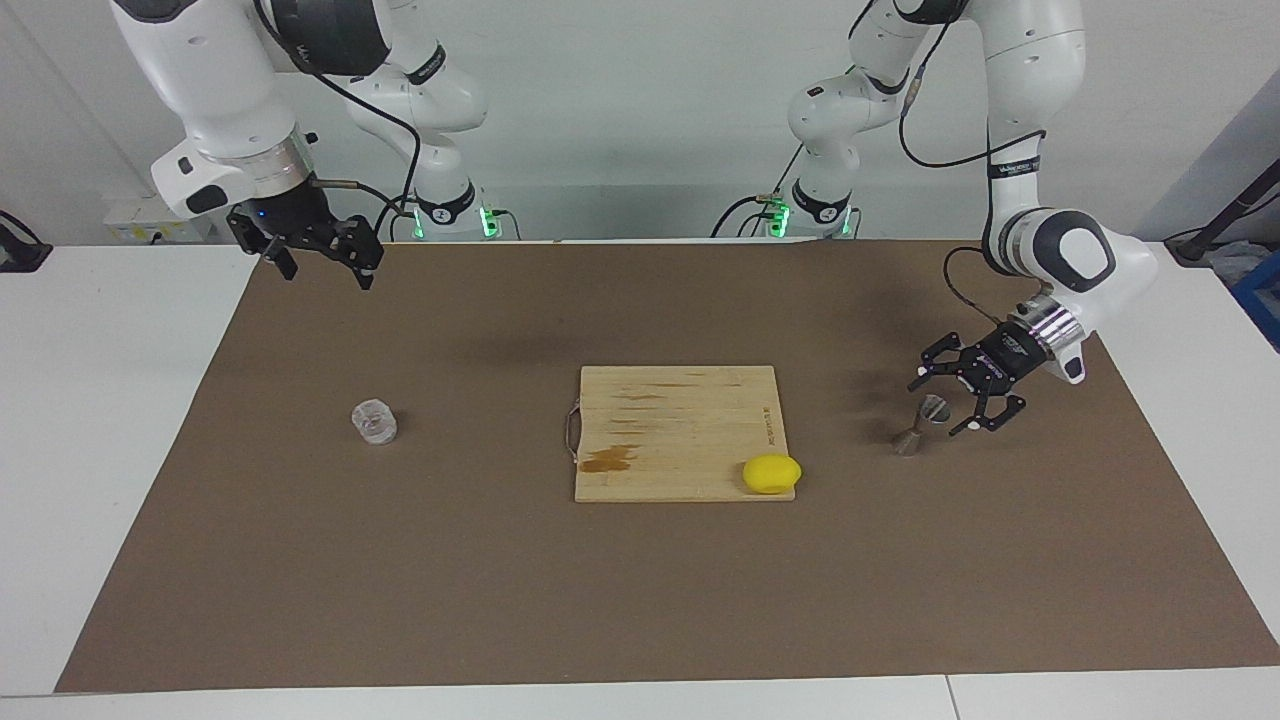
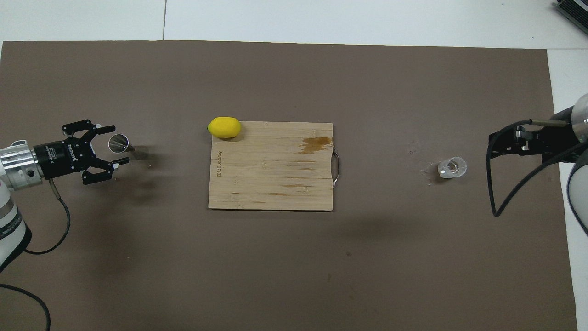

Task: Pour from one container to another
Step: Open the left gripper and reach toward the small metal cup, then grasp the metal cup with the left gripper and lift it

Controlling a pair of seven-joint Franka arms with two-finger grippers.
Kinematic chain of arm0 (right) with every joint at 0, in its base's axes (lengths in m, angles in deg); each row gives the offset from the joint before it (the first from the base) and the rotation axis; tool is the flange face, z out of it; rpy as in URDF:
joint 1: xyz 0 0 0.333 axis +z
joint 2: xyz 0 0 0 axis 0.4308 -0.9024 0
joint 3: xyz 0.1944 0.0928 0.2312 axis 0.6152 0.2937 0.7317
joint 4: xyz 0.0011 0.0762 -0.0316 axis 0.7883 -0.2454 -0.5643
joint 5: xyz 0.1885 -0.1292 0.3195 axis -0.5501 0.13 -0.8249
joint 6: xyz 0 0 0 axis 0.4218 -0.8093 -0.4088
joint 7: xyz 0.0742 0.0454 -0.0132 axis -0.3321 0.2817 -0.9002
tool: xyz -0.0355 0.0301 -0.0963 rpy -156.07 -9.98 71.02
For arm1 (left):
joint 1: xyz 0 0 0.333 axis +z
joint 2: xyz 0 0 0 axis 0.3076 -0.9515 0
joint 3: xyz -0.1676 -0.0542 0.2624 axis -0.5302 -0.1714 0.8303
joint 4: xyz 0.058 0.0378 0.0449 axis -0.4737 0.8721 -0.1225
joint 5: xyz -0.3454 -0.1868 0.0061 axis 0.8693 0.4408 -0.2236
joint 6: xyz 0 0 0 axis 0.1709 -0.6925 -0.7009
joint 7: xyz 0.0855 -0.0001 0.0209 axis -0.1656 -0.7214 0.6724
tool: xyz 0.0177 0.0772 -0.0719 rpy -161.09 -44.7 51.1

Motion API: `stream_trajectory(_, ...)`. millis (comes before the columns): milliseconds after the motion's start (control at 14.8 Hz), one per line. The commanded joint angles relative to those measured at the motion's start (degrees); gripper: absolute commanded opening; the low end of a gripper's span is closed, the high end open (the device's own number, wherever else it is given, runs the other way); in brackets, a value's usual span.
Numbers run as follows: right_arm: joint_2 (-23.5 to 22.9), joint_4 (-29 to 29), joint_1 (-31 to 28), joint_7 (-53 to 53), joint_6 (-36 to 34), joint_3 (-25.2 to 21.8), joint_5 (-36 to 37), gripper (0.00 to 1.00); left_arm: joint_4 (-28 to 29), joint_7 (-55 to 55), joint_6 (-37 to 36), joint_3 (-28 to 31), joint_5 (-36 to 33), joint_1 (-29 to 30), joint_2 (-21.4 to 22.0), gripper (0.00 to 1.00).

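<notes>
The clear glass tumbler [image 1: 375, 421] stands on the brown mat toward the right arm's end; it also shows in the overhead view [image 2: 452, 167]. The metal jigger [image 1: 920, 428] stands upright toward the left arm's end and shows in the overhead view too [image 2: 121, 144]. My left gripper [image 1: 942, 402] is open and low, with a finger on each side of the jigger's upper cone, not closed on it; in the overhead view the left gripper [image 2: 118, 145] frames the jigger's mouth. My right gripper [image 1: 325, 268] is open and empty, raised over the mat's edge; the overhead view has the right gripper [image 2: 505, 140] beside the tumbler.
A wooden cutting board [image 1: 680, 430] with a metal handle lies mid-table, with a brown stain on it. A yellow lemon [image 1: 771, 473] sits on the board's corner toward the left arm's end. The brown mat [image 1: 640, 600] covers the white table.
</notes>
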Motion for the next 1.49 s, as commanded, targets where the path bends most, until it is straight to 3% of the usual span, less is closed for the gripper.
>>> stream_trajectory(0,0.98,-1.22,-0.77,-1.18,0.78,0.23,-1.26,1.0,0.9,-1.05,0.54,0.3,1.34,-0.45,0.18,0.8)
stream_trajectory(405,0.98,-1.22,-0.77,-1.18,0.78,0.23,-1.26,1.0,0.99,-0.96,-0.25,0.39,1.25,-0.27,0.27,0.55)
stream_trajectory(878,0.98,-1.22,-0.77,-1.18,0.78,0.23,-1.26,1.0,0.9,-0.96,-1.13,0.39,1.25,-0.19,0.36,0.02)
stream_trajectory(1419,0.98,-1.22,-0.77,-1.18,0.78,0.23,-1.26,1.0,-8.67,2.54,-12.91,0.21,0.46,-3.33,-0.61,0.0)
